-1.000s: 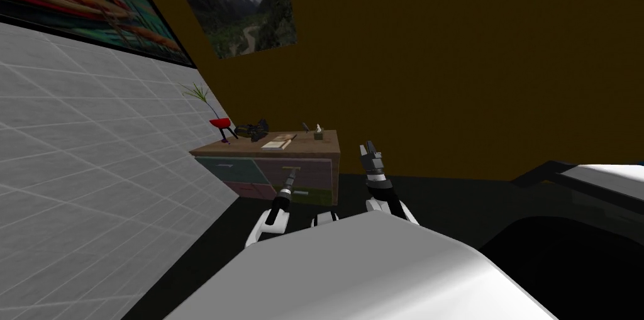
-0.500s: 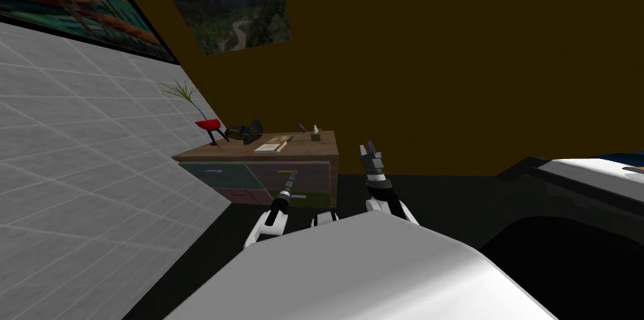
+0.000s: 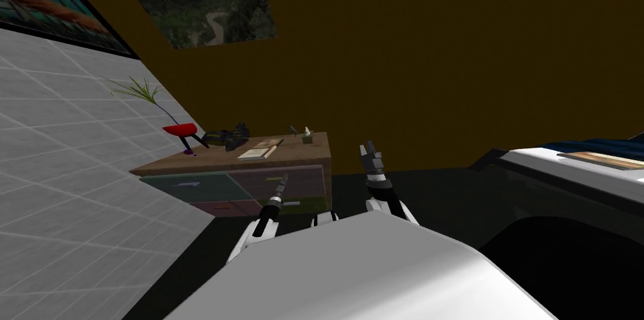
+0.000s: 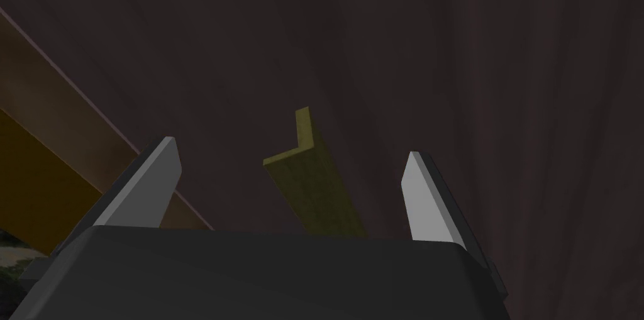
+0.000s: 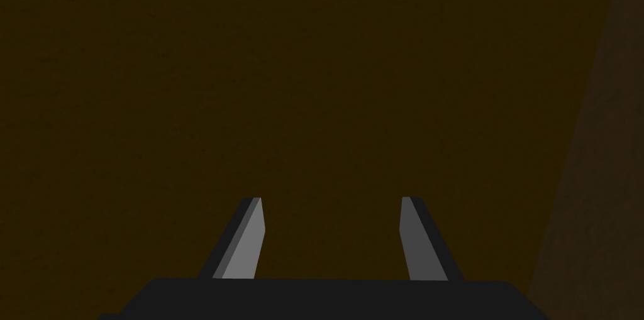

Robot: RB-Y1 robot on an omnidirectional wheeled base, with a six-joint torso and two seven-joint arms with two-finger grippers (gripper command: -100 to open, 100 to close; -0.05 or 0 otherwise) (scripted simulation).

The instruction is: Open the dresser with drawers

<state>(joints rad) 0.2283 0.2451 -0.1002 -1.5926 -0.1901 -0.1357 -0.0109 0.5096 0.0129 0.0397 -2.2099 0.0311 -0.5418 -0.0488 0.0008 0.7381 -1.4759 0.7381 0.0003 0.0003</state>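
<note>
So, the opening itself has not begun. The dresser [image 3: 188,183] stands against the tiled wall to my left front, and every drawer front I can see sits flush with the frame. What looks done is the reach. My left gripper [image 3: 283,179] is up at the upper right drawer [image 3: 300,178], and through the left wrist camera the olive-yellow handle [image 4: 311,184] lies between my two fingers [image 4: 154,178], near the middle of the gap. The fingers stand wide apart, with clear space on each side, so I touch nothing and hold nothing. I cannot tell how far the tips are from the dark drawer front [image 4: 440,52].

My right gripper [image 3: 369,149] is raised beside the dresser's end, its fingers spread and empty, facing the brown wall.

By my reckoning almost everything is left: close on the handle, then draw the drawer straight out. On the top, a red vase [image 3: 179,129] and a book [image 3: 258,149] could shift if I jerk.
</note>
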